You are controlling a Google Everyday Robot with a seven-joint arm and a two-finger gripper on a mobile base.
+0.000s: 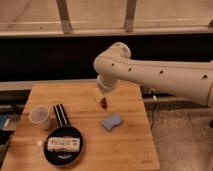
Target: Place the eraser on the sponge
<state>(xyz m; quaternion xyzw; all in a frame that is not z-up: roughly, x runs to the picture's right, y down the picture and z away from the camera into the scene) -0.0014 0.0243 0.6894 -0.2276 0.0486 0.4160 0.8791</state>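
Observation:
The black frying pan's handle, with pale stripes, lies on the left part of the wooden table (130, 150), beside a cup. The light blue sponge (112, 121) rests right of the table's middle, with nothing on it. My gripper (102, 96) hangs from the white arm (160, 75) over the table's middle back and stands open. It is above and slightly behind the sponge, well to the right of the pan's handle. A small red object (103, 103) shows below the fingertips; whether it is touched cannot be made out.
A translucent cup (40, 116) stands at the left, next to the pan's handle. A black frying pan at the front left carries a white speckled bar (63, 144). The arm reaches in from the right. A dark wall and window rail run behind the table.

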